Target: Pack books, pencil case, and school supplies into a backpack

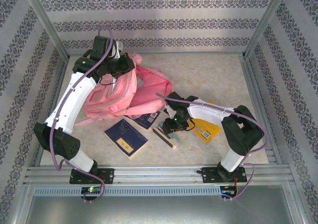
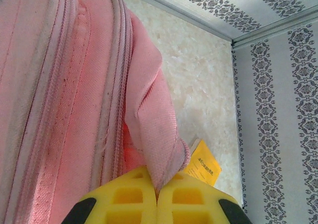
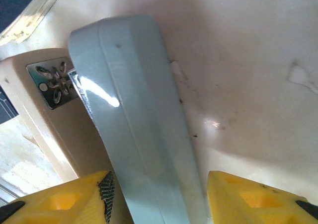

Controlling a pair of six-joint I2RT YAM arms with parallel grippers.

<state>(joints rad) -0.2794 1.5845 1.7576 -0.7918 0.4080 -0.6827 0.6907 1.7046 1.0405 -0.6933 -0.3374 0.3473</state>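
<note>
Two wrist views | left fingers (image 2: 174, 201) pinch backpack (image 2: 59, 110) fold | right fingers (image 3: 248, 199) apart astride stapler (image 3: 134, 110)

The desk (image 1: 218, 80) is a pale, marbled beige slab; its upper right part is bare. A pink backpack (image 1: 144, 92) slumps on it, left of centre in the top view. Just below the backpack lies a small blue notebook (image 1: 147, 119), its upper edge meeting the pink fabric. Lower left of that, a larger navy book (image 1: 125, 138) lies flat and skewed, apart from the backpack. A stapler (image 1: 168, 135), grey-blue over a tan base, rests at lower centre. A yellow book (image 1: 206, 129) lies flat to its right, partly covered.
</note>
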